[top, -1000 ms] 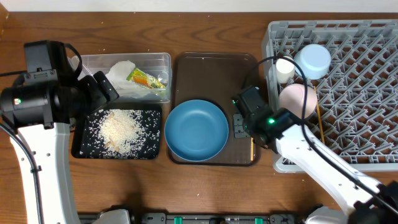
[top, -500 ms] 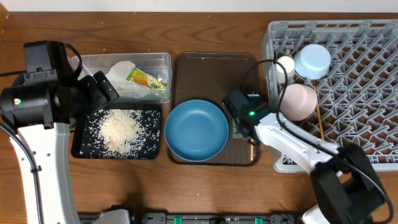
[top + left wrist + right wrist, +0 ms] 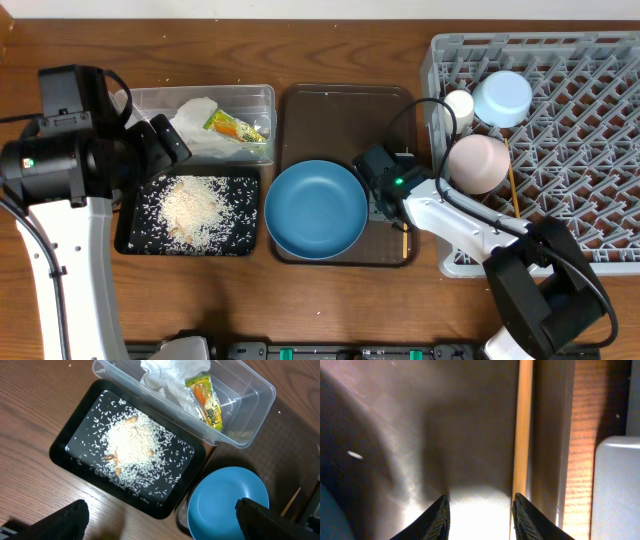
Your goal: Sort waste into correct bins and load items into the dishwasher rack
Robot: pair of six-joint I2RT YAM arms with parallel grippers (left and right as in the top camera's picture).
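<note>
Right claw part-open, empty, low over brown serving tray. Wooden chopstick lying along tray's right wall, right under the tip of the finger nearer that wall (not yet between the jaws). Best shifted sideways to straddle the stick, then closed gently, clear of the wall. Left claw spread wide, empty, above black tray of rice. Lettering on snack wrapper unreadable.
</note>
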